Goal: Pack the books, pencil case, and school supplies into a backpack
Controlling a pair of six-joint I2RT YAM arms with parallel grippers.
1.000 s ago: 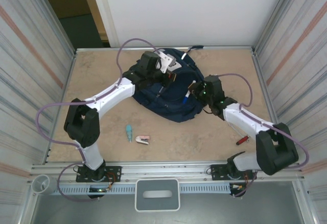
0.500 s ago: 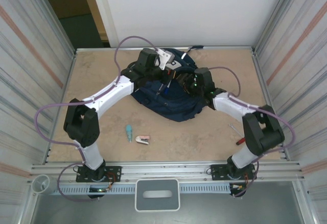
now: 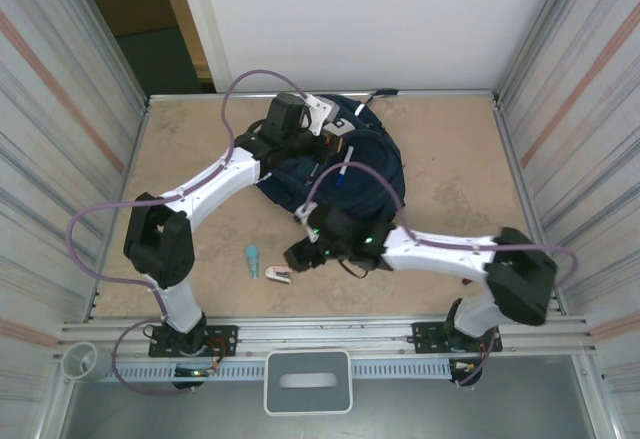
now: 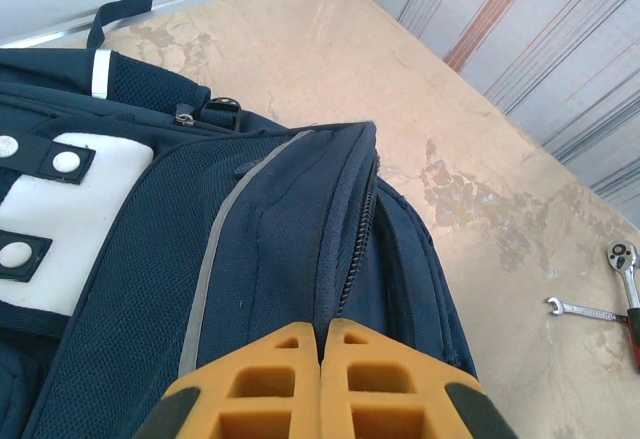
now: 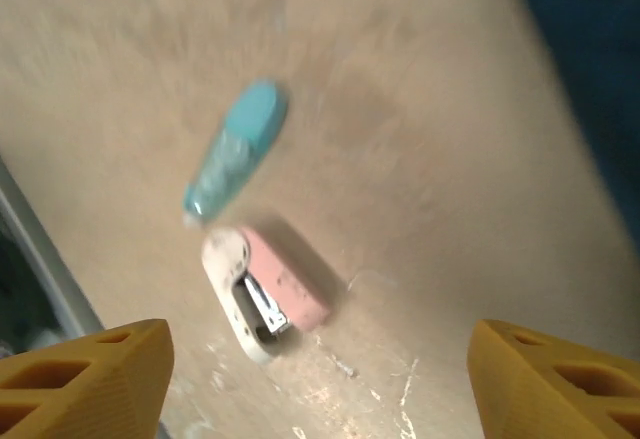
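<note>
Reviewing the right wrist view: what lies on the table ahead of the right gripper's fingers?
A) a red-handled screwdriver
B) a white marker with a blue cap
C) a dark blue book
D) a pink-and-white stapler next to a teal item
D: the right wrist view shows the pink-and-white stapler and the teal item lying close together on the table, ahead of the open right gripper.

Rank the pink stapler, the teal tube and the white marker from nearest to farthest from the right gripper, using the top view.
1. pink stapler, just beside the right gripper, toward the near edge.
2. teal tube, farther out on the left side.
3. white marker, away on the backpack.
</note>
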